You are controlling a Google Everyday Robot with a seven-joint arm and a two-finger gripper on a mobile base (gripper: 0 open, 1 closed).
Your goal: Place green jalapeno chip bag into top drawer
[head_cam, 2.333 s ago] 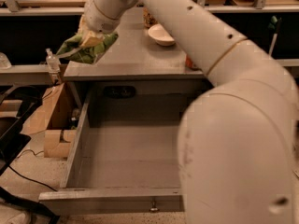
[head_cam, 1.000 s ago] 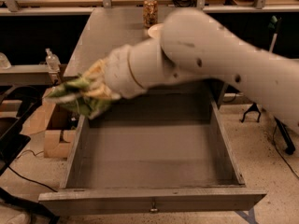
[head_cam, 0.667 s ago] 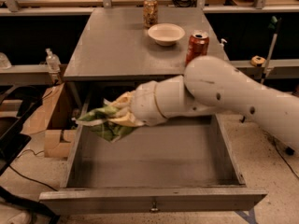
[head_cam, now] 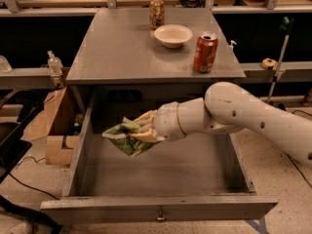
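- table (head_cam: 122, 48): grey, flat top, mid-room
- floor (head_cam: 287, 199): pale, speckled; blue tape strip (head_cam: 257, 226) at btm edge
- back bench (head_cam: 63, 0): long wood top across the rear, dark underneath
- side ledges (head_cam: 29, 75): grey, L & R of table
- L side: cardboard box (head_cam: 56, 126) on floor just beside table; black cables (head_cam: 24, 184) near it
- light: dim, warm
- my gripper (head_cam: 139, 133): below tabletop, front of table, opening to release green jalapeno chip bag (head_cam: 119, 135)
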